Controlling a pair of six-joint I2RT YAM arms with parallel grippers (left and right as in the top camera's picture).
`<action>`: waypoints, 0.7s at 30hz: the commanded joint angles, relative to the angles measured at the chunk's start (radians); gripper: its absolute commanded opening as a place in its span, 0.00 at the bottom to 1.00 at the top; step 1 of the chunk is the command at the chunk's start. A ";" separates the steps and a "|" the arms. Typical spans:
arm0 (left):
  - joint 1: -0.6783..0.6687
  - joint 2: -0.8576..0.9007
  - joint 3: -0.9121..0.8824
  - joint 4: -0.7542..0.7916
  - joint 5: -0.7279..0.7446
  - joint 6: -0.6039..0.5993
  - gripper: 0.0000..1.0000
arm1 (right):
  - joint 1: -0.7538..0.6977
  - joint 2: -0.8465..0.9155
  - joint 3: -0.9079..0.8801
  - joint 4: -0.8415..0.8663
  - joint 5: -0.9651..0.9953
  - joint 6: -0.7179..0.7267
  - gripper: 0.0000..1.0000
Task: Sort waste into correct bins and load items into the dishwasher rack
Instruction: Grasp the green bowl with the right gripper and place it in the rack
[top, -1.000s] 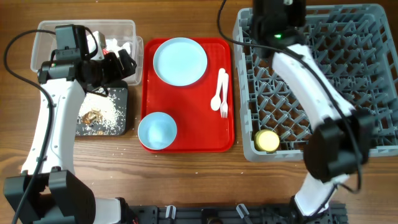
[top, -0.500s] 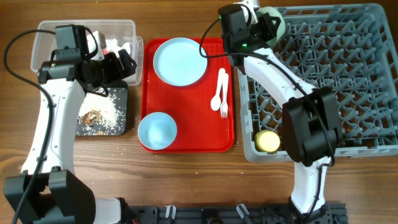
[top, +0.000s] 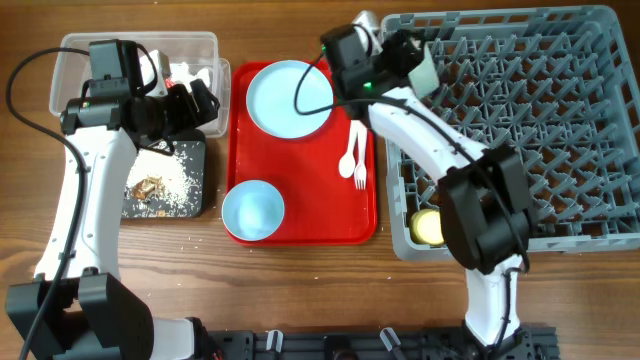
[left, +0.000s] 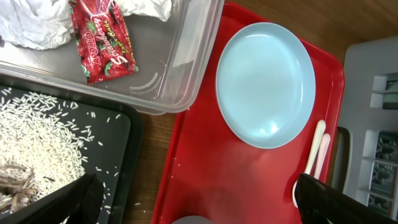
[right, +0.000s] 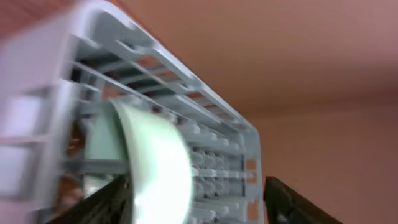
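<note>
My right gripper (top: 403, 52) hovers over the far left corner of the grey dishwasher rack (top: 560, 130). Its jaws stand open around the pale mint bowl (right: 155, 168), which stands on edge among the pegs (top: 426, 70). A yellow cup (top: 430, 226) sits in the rack's near left corner. My left gripper (left: 196, 211) is open and empty to the left of the red tray. The red wrapper (left: 102, 40) and napkin (left: 37, 25) lie in the clear tub (top: 75, 60). Rice scraps (top: 165, 180) cover the black tray (top: 197, 150).
On the red tray (top: 310, 170) are the blue plate (top: 290, 97), the blue bowl (top: 253, 210) and the white fork and spoon (top: 355, 150). A few rice grains lie on the wood beside the black tray.
My right arm swung left along the rack's far edge with the mint bowl, and its jaws have opened. The left arm has not moved.
</note>
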 joint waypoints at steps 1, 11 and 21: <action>0.005 -0.015 0.003 0.000 -0.006 0.006 1.00 | 0.032 0.014 0.000 0.001 -0.124 0.059 0.97; 0.005 -0.015 0.003 0.000 -0.006 0.006 1.00 | 0.038 -0.330 0.000 -0.209 -0.983 0.589 1.00; 0.005 -0.015 0.003 0.000 -0.006 0.006 1.00 | 0.158 -0.230 -0.256 -0.272 -1.498 1.190 0.80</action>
